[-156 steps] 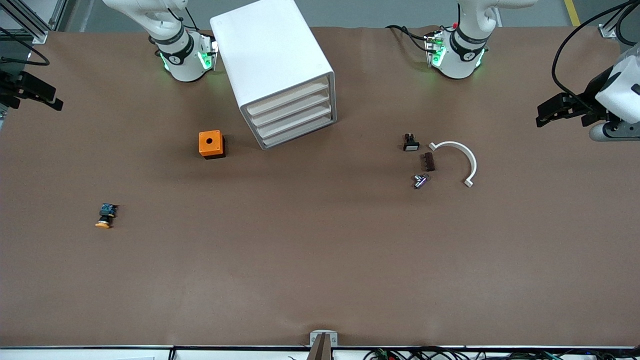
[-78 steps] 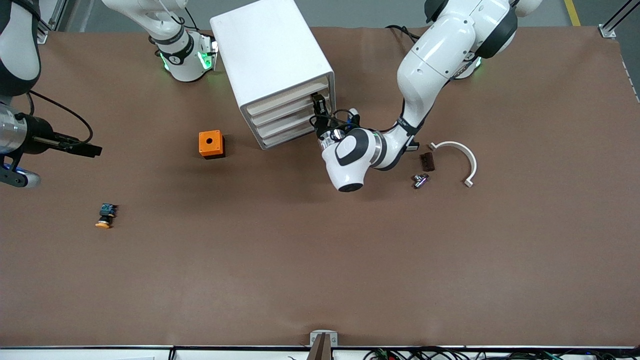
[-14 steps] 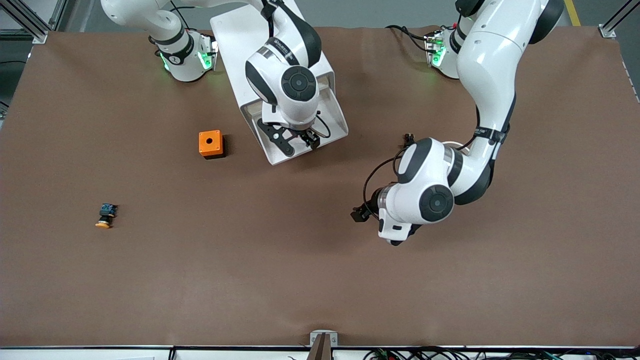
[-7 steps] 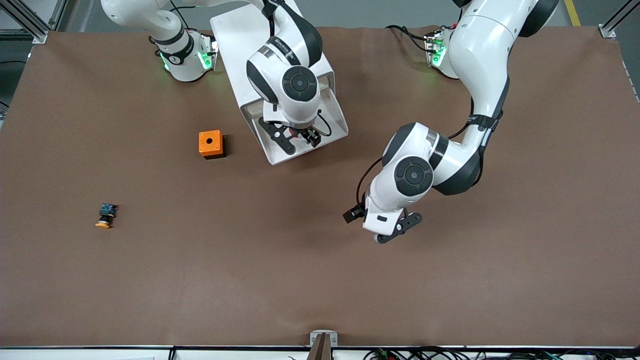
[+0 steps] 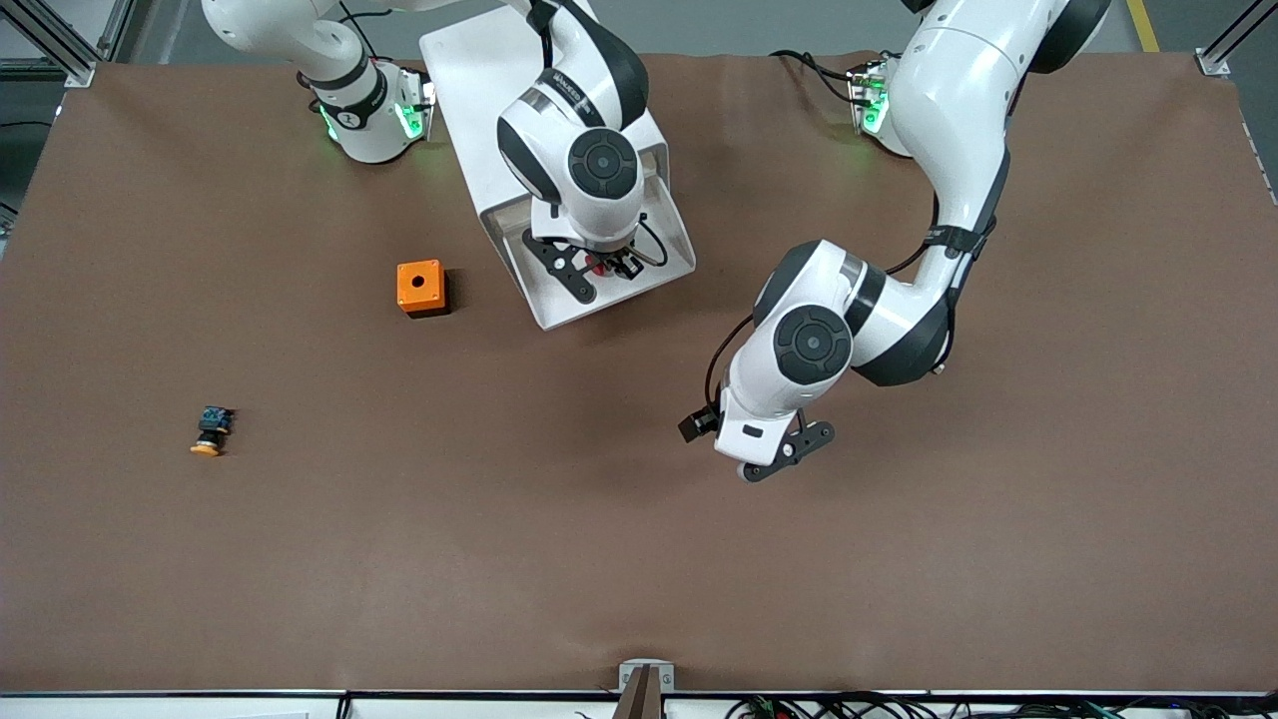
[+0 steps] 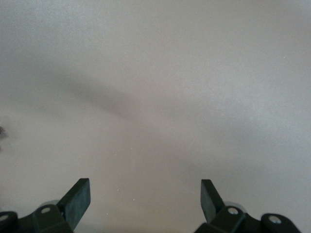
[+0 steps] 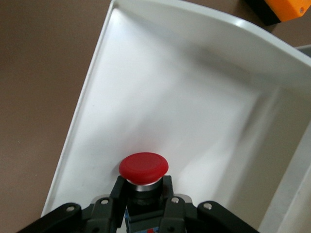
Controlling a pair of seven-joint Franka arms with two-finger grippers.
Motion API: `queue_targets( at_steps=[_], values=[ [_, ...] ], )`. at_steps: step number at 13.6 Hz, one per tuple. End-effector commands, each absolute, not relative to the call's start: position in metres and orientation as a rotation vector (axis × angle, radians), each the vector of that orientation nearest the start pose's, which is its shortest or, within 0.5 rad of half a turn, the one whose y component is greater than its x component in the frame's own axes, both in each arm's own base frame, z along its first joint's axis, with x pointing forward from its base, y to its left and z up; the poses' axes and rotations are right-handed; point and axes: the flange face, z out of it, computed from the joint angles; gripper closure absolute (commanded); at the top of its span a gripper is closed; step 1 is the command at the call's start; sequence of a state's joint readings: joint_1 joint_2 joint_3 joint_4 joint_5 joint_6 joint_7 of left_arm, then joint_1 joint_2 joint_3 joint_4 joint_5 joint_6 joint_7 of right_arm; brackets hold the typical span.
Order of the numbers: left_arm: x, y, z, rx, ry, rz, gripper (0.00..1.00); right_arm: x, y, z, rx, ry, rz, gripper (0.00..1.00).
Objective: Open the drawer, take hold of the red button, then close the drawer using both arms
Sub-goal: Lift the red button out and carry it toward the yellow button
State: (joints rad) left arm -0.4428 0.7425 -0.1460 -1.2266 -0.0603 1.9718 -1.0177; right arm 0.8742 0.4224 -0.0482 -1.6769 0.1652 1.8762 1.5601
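Now, near the right arm's end of the table, a tiny push button with an orange cap (image 5: 209, 431) lies alone on the brown table cover (image 5: 399, 559), nearer to the front camera than the other things. Farther from the camera sits a small orange cube with a hole in its top (image 5: 420, 287). Beside the cube stands the boxy white plastic cabinet (image 5: 479, 100), and its wide shallow white tray drawer (image 5: 671, 247) is pulled out.

The right arm's black two-finger gripper (image 5: 597, 267) hangs over the open drawer. It is clenched on the tiny push button with the red cap (image 7: 144, 167). In the right wrist view the fingers (image 7: 118, 190) press on the black body from both sides, just under the red cap. A bit of blue shows under the black body. The button sits over the drawer's white floor (image 7: 160, 107). I cannot tell if it touches the floor.

Next comes the left arm's black two-finger gripper (image 5: 769, 454). It is up over the bare brown cover, toward the left arm's end of the table and well apart from the drawer. In the left wrist view its two fingers (image 6: 77, 198) are spread wide with nothing between them.
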Motion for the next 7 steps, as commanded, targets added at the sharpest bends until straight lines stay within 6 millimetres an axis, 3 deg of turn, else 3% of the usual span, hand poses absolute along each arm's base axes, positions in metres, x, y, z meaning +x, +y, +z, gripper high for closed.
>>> queue_targets(
  at_steps=[1,4,6,7],
  values=[
    [0.635,-0.395,0.340,-3.150,-0.768,0.123,0.00,0.420,0.479,0.352,-3.001,1.276,0.358,1.00],
    [0.634,-0.394,0.337,-3.147,-0.764,0.126,0.00,0.453,0.464,0.386,-2.959,1.245,0.340,1.00],
    [0.634,-0.395,0.336,-3.147,-0.760,0.129,0.00,0.490,0.442,0.419,-2.914,1.227,0.326,1.00],
    [0.634,-0.395,0.335,-3.146,-0.760,0.131,0.00,0.504,0.429,0.426,-2.911,1.194,0.320,1.00]
  ],
)
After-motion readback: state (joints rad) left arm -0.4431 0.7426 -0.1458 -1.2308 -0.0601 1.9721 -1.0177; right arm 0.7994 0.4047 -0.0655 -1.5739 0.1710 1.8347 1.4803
